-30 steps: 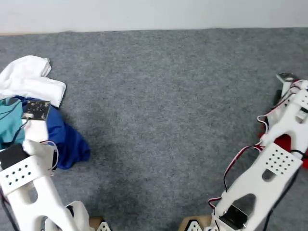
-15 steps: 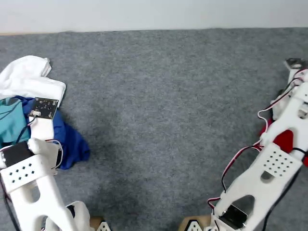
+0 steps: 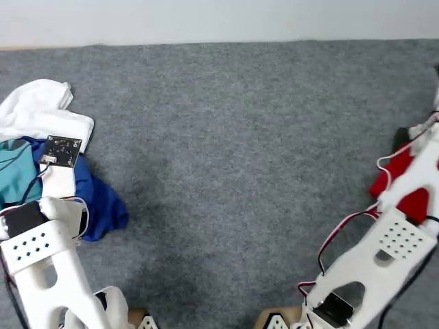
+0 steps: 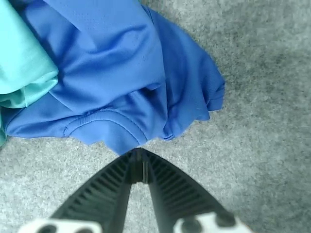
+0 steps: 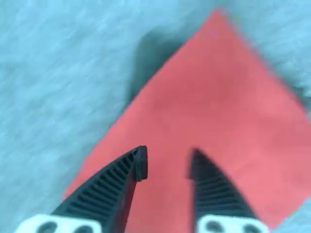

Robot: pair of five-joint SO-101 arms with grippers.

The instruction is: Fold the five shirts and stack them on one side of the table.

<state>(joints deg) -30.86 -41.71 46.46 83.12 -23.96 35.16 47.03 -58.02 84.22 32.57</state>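
Observation:
A crumpled blue shirt (image 3: pixel 96 195) lies at the table's left side, with a teal shirt (image 3: pixel 15 171) beside it and a white shirt (image 3: pixel 41 113) behind them. The left wrist view has the blue shirt (image 4: pixel 126 73) and the teal shirt (image 4: pixel 22 58) just past my left gripper (image 4: pixel 140 158), which is shut and empty above the grey carpet. A red shirt (image 3: pixel 398 181) lies flat at the right edge, partly under the right arm. My right gripper (image 5: pixel 167 162) hangs open above the red shirt (image 5: pixel 209 111), holding nothing.
Grey carpet (image 3: pixel 240 137) covers the table, with a wide bare stretch between the two arms. A pale wall runs along the far edge. Red and white wires trail along the right arm (image 3: pixel 391 240).
The right arm has swung toward the table's right edge, uncovering more of the red shirt. The left arm shifted slightly over the blue shirt, then stayed put.

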